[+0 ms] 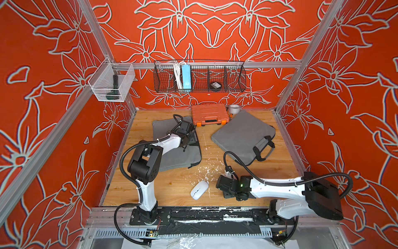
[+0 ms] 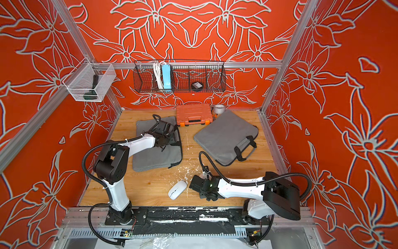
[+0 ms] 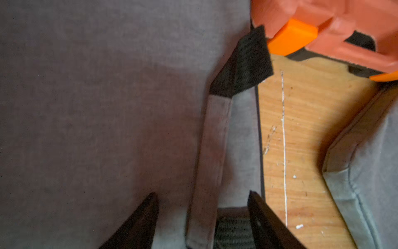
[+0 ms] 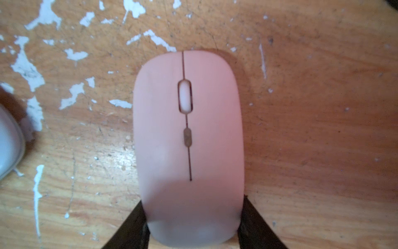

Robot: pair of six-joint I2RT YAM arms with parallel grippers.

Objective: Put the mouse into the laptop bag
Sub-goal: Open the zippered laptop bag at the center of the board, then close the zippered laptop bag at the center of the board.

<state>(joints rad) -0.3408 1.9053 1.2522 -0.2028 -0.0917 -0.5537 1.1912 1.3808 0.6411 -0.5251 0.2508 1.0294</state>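
Nearest me, the right gripper (image 4: 192,198) points down at the wooden table (image 1: 163,187). Its jaws sit across the rear of the mouse (image 4: 187,129), tips against both flanks. It looks like a grip taken, with the mouse flat on the wood and not lifted. The mouse is pale and pinkish. Its long axis runs straight out from between the jaws, wheel end away from the tool, so the pinch is across the short axis. In both top views the gripper body hides it. Just beside it, toward the robot's left, lies a white mouse (image 1: 199,189), untouched.

The left gripper (image 3: 202,194) has its jaws apart, straddling the handle strap (image 3: 206,151) of the laptop bag (image 1: 178,157). There are gaps on either side and it holds nothing.

What the move turns on: the bag lies well apart from the mouse, farther back and to the robot's left, with its black-edged side facing mid-table. The right arm is the one on the mouse. The left arm is at the bag, and I'd guess it's there to lift the mouth.

A second grey bag (image 1: 241,133) lies back right. An orange tool case (image 1: 210,114) sits at the rear between the two bags.
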